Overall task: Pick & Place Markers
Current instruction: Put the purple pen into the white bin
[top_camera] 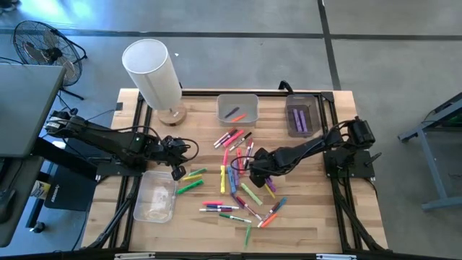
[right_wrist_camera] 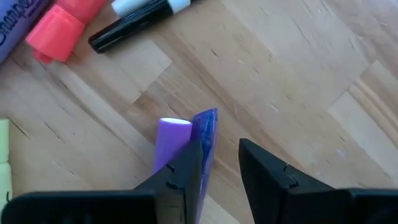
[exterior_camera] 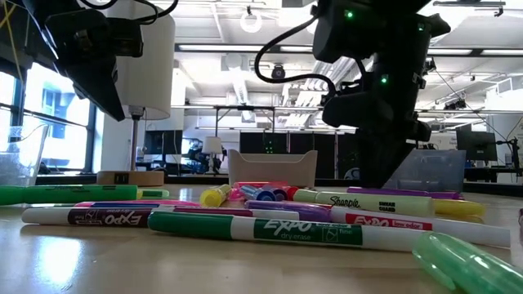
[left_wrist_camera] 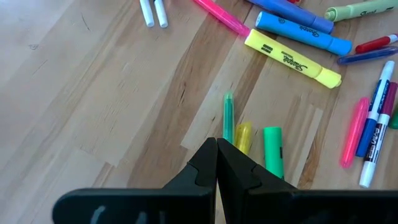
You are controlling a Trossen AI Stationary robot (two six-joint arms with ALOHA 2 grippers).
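Directly under the right gripper (right_wrist_camera: 221, 165), two purple markers lie side by side on the pale wooden tabletop (right_wrist_camera: 298, 56): a translucent purple pen (right_wrist_camera: 207, 134) and a lilac highlighter with a flat end (right_wrist_camera: 171, 140). In the right wrist view both run lengthwise along the gripper's forward direction, so the fingers stand across their long axes. The dark fingers are apart with bare wood showing in the gap; one finger (right_wrist_camera: 180, 171) overlaps the translucent pen, and the other stands clear to the far side. Nothing is clamped.

From above, the right gripper (top_camera: 254, 165) sits low over the right side of the scattered pile of coloured markers (top_camera: 234, 180). The pens lie slightly to one side of the gap rather than between the fingers, so a small sideways shift looks necessary before closing.

The right arm is plainly the nearer one. The left gripper (left_wrist_camera: 216, 158) hovers over the table's left part with fingers pressed together, holding nothing, above a green pen (left_wrist_camera: 228, 115), a yellow pen (left_wrist_camera: 243, 135) and a green highlighter (left_wrist_camera: 272, 149).

Two clear rectangular plastic bins stand at the far edge: one (top_camera: 237, 108) holding a few markers, one (top_camera: 302, 115) holding purple ones.
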